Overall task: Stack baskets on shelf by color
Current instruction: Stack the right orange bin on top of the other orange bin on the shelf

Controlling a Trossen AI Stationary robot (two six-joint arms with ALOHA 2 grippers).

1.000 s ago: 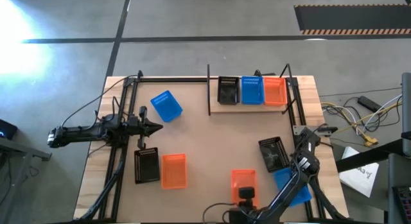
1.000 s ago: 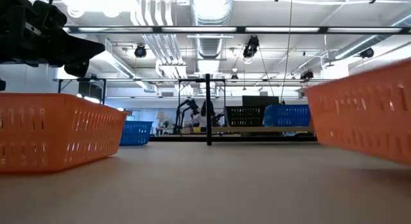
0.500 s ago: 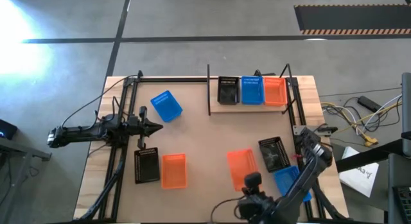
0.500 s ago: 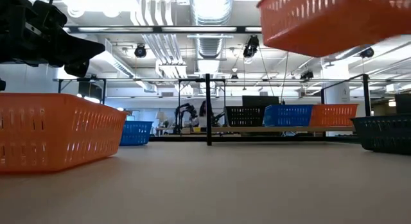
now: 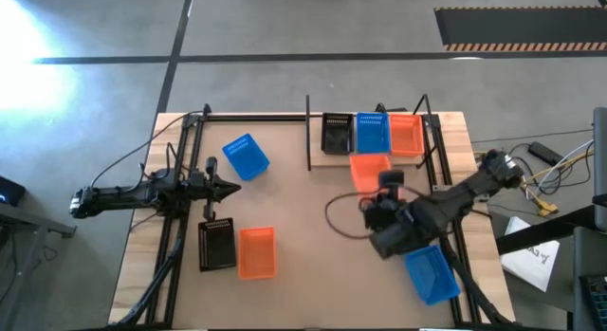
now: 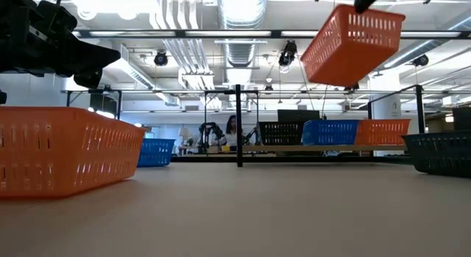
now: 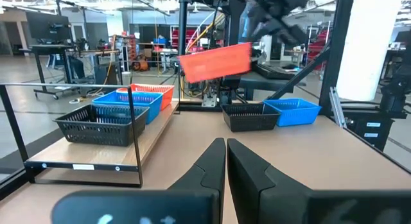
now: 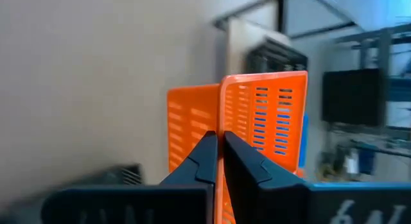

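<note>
My right jaws (image 8: 218,150) pinch the slotted plastic wall of a rectangular orange basket (image 5: 369,170), centre-right, airborne; left jaws (image 7: 225,161) closed, empty.

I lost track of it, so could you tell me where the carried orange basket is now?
The carried orange basket hangs off the table in the right gripper, in the high view just before the shelf, below its blue basket.

Floor: grey concrete (image 5: 285,27), dark line | Ceiling: exposed ducts (image 6: 239,10), strip lights | Far corner: striped hazard mat (image 5: 520,29)

An orange basket (image 5: 369,170) hangs tilted above the table, near the shelf (image 5: 327,160).
</note>
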